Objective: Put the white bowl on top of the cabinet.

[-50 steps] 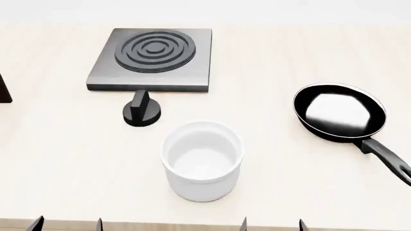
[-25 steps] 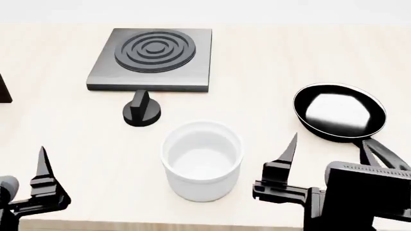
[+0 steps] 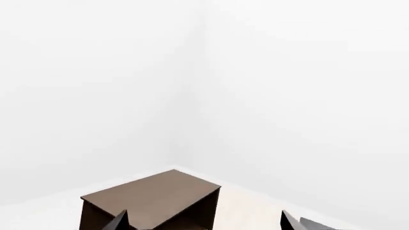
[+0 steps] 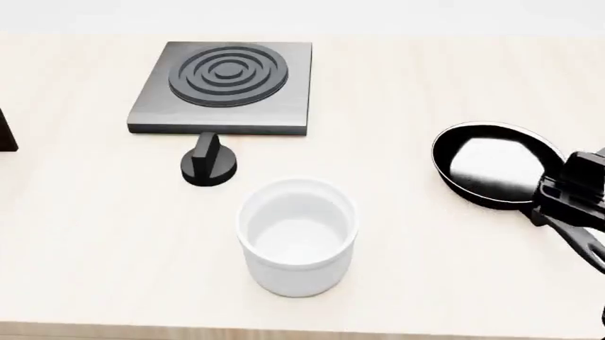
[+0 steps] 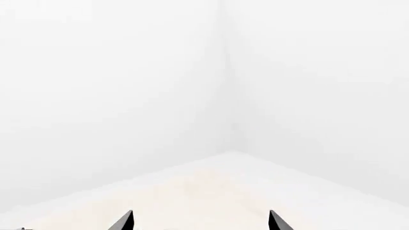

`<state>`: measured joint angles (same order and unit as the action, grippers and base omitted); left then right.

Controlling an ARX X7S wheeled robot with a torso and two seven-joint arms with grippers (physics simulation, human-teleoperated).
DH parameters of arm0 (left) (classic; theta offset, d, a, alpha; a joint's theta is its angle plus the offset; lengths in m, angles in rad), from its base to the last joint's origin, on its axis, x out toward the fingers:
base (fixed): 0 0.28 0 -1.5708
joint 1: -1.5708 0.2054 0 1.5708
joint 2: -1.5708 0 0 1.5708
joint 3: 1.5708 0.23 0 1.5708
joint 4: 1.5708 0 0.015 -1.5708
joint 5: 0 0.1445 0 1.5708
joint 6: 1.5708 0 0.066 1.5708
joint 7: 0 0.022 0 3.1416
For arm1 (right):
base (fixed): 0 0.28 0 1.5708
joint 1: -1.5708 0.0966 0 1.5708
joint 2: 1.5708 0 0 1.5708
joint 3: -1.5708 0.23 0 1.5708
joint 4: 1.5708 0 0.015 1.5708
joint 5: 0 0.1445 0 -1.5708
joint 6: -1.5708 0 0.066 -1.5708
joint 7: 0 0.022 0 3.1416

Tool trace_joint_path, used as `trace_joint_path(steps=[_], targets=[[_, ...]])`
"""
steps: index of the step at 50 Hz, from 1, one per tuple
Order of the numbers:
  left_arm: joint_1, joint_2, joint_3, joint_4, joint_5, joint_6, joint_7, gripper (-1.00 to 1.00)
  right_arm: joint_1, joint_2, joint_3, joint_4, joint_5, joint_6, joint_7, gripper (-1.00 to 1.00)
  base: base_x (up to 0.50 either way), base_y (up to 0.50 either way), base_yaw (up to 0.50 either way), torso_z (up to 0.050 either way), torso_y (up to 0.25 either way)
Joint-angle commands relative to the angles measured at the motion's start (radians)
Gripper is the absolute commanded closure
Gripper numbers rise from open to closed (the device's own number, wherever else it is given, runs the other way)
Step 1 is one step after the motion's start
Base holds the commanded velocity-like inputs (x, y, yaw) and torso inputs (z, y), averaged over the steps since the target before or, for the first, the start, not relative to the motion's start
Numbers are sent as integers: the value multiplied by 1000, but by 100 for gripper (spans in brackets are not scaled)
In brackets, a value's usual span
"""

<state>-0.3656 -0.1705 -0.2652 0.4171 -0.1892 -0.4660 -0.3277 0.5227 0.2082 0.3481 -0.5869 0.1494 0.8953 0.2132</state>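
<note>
At the far left edge of the head view, a sliver of the long dark brown wood-grain cabinet point(image 4: 6, 134) shows. The left wrist view gives its flat top whole, lying ahead of the left claw point(image 3: 203, 221), whose two tips stand wide apart, spread and holding nothing. That claw does not show in the head view.

Next comes the grey square stove plate point(image 4: 225, 88) with its ringed burner, and just in front of it a small black knob point(image 4: 209, 166). The deep glossy white bowl point(image 4: 297, 236) stands upright on the pale wooden surface point(image 4: 113, 234), near its front edge, well apart from both claws and untouched.

To the right lies the black frying pan point(image 4: 496, 164). A dark part of the right arm shows at the right edge, over the pan's handle. The right claw point(image 5: 199, 221) points out across the bare surface toward a white corner, tips spread, nothing between them.

The reach for the bowl looks barely begun. The next move calls for bringing one claw down over the thick rim and closing on the wall, then lifting and carrying leftward to the cabinet top.
</note>
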Motion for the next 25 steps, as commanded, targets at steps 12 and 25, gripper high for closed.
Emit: trace_joint_path(steps=[12, 25], targets=[[28, -20, -89, 0, -25, 30, -33, -100, 3, 59, 85, 13, -3, -4, 8, -100, 0, 0, 0, 0, 0], [34, -29, -75, -15, -10, 48, -42, -100, -6, 66, 85, 10, -14, -19, 23, -100, 2, 41, 0, 0, 0]])
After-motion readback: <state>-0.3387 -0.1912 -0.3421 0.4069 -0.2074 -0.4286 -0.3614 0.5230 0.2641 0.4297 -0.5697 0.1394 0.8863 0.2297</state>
